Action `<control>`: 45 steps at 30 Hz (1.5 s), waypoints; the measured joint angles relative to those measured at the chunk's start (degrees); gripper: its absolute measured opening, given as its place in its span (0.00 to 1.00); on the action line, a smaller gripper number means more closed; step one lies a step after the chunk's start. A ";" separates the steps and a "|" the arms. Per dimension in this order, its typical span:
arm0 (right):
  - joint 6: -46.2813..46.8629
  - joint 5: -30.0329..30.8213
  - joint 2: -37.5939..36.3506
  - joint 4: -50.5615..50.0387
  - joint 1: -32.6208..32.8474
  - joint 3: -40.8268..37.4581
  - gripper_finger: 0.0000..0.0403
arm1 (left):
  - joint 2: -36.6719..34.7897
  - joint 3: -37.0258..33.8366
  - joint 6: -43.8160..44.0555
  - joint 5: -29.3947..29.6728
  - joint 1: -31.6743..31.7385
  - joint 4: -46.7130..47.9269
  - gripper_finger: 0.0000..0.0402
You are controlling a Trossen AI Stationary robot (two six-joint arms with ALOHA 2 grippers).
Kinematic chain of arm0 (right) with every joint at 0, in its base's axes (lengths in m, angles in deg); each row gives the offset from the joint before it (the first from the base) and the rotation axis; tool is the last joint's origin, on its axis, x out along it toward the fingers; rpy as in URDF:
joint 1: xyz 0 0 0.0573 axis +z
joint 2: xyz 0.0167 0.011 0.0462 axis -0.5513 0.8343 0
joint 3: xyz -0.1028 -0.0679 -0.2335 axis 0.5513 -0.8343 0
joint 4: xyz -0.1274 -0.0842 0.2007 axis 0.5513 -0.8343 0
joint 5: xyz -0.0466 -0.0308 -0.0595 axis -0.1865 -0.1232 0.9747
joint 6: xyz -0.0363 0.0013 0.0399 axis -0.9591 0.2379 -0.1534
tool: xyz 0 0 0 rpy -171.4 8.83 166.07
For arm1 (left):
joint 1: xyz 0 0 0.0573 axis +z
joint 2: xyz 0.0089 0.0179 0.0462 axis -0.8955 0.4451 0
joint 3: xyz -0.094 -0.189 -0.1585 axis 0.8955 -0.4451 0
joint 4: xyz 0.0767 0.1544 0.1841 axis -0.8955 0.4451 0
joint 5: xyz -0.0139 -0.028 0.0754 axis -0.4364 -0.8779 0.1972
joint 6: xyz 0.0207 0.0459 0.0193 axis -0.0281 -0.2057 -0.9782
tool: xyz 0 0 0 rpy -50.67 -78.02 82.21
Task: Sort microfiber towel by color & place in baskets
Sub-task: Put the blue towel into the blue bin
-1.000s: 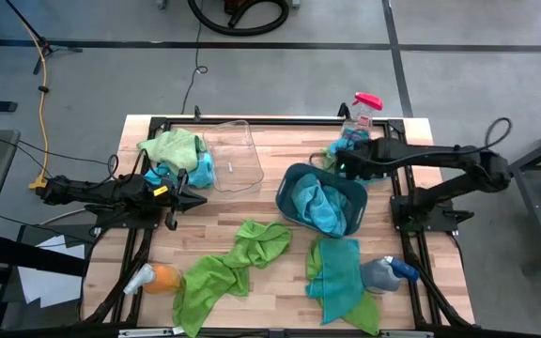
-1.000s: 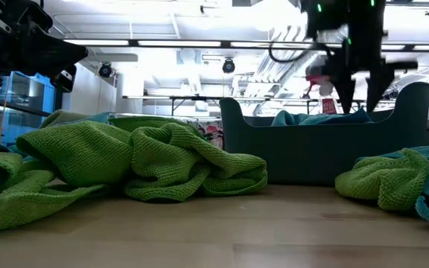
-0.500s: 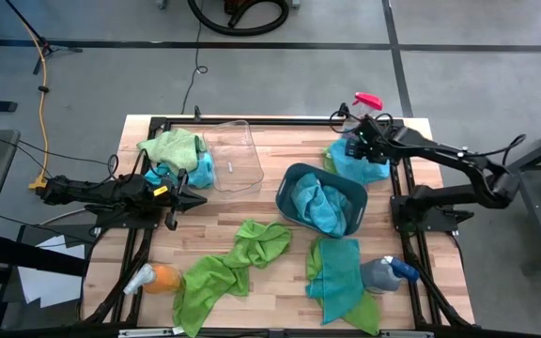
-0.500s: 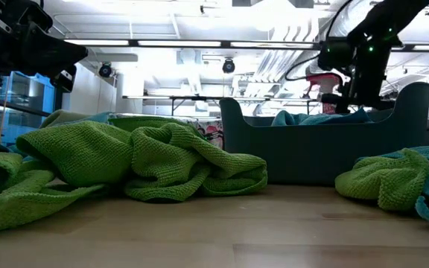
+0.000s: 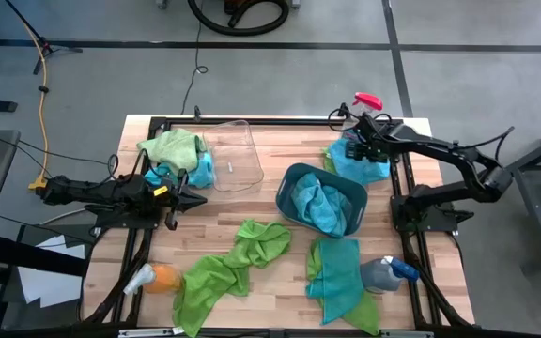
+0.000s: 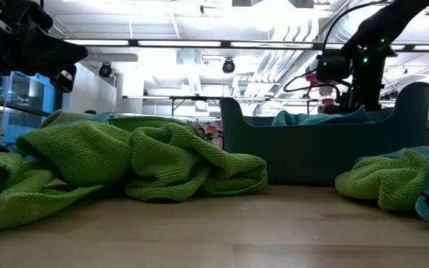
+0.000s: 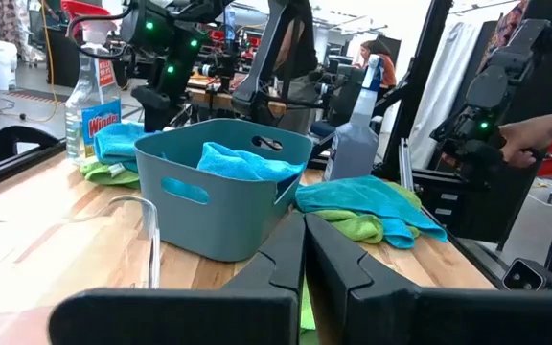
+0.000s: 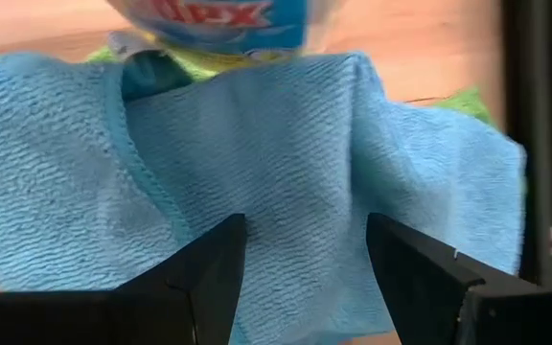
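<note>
My right gripper [image 8: 305, 278] is open and points down over a blue towel [image 8: 286, 163] at the table's far right, one finger on each side of its middle. That towel [image 5: 364, 169] lies against a red-capped spray bottle [image 5: 363, 111]. The teal basket [image 5: 322, 199] holds another blue towel [image 5: 319, 208]. The clear basket [image 5: 228, 155] stands far left of centre, with a green towel [image 5: 172, 147] and a blue one [image 5: 162, 174] beside it. More towels lie near: green [image 5: 228, 268] and green with blue [image 5: 341, 277]. My left gripper [image 5: 195, 199] is shut and waits at the left. My right gripper comes from above at the middle of the blue towel [image 8: 257, 192], which lies spread on the table with a green cloth edge under it. I cannot tell whether the fingertips [image 8: 209, 278] touch the cloth.
A grey spray bottle [image 5: 388, 272] stands at the near right and an orange one [image 5: 148, 279] at the near left. The black frame [image 5: 252, 120] runs along the table's edges. Bare wood [image 5: 280, 150] shows between the two baskets. A person's hand [image 7: 530, 144] shows beyond the table.
My right gripper has moved from over the teal basket's far rim toward the table's far right corner, turned slightly, and now stands over the blue towel by the spray bottle. The left arm and the towels have kept still.
</note>
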 joint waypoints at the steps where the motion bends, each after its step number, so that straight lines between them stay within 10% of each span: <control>1: -0.32 -0.26 0.46 0.77 0.00 0.00 0.53 | -0.01 0.00 0.00 0.00 -0.02 0.02 0.00; 9: -1.09 -0.49 2.59 2.24 0.02 0.00 0.46 | -0.02 0.00 0.01 -0.02 -0.02 0.00 0.00; 16: -3.87 -0.33 2.48 1.65 0.52 0.00 0.04 | -0.02 0.00 0.00 -0.02 -0.02 0.02 0.00; 32: -2.04 -0.28 -15.65 -3.62 5.77 2.22 0.00 | -0.01 0.00 0.00 -0.02 0.00 0.01 0.00; 45: -9.89 4.51 -19.87 -3.83 15.30 28.20 0.00 | -0.02 0.00 0.00 0.00 0.00 0.00 0.00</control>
